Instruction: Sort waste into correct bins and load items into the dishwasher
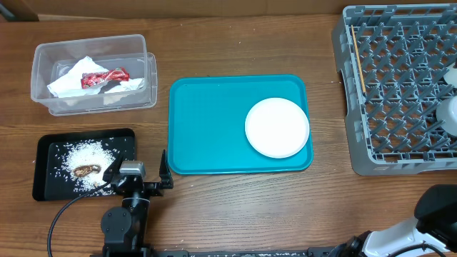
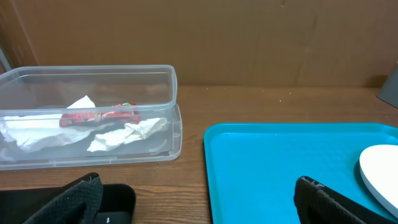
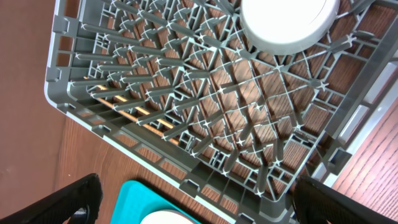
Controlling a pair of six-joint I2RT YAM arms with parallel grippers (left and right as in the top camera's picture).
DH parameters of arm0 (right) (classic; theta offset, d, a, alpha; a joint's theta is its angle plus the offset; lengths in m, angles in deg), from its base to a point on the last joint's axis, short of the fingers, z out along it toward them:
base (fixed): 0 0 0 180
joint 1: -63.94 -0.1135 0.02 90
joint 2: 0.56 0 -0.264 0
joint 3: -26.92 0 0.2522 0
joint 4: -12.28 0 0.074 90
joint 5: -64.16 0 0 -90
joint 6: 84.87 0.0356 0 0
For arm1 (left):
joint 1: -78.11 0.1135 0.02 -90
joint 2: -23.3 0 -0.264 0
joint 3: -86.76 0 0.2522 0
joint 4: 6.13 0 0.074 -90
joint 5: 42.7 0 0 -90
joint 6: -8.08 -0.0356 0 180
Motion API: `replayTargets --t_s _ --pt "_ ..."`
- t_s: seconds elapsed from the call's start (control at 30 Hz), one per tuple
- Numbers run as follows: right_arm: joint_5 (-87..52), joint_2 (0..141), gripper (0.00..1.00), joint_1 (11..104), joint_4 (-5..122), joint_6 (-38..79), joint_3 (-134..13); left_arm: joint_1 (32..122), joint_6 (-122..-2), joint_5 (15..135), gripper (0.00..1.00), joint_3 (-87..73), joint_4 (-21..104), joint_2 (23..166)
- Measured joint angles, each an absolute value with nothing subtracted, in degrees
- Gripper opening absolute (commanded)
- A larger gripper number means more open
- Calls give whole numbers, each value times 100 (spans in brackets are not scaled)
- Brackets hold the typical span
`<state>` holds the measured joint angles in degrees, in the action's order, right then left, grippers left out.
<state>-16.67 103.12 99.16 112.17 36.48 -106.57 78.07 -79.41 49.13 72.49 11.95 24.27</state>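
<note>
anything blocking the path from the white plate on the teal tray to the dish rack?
Nothing visible. Only bare table lies between the teal tray and the dish rack. The white plate must clear the rack's near wall; chopsticks lie just inside it, white dishes at the opposite side.

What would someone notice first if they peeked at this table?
The bright teal tray in the middle of the table jumps out, with a round white plate lying on its right side. Next comes the big grey dish rack at the right edge, and the red wrapper among white napkins in the clear tub, far left.
</note>
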Motion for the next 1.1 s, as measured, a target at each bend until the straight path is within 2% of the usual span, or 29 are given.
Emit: replayTargets --t_s 0.6,0.67,0.7,0.73,0.83,0.93,1.1 --pt "-1590 10312 100 9916 11263 3644 -10657 7807 -7941 4911 100 7249 1195 2427" --pt "-1374 10312 100 9916 11518 3644 -10657 7807 -7943 4908 100 7249 1195 2427" --pt "-1168 10312 92 9916 11704 3646 -10657 7807 -7943 4908 100 7249 1197 2425" --pt "-928 10312 90 9914 11822 3622 -10657 7807 -7941 4906 100 7249 1197 2425" --pt "-100 10312 91 9835 12004 3170 -10657 7807 -7943 4893 100 7249 1197 2425" --pt "217 10312 91 9359 12305 2717 -10650 7807 -7941 4891 100 7249 1197 2425" --pt "-305 10312 91 7580 12255 2503 -10268 7807 -7943 4876 100 7249 1197 2425"
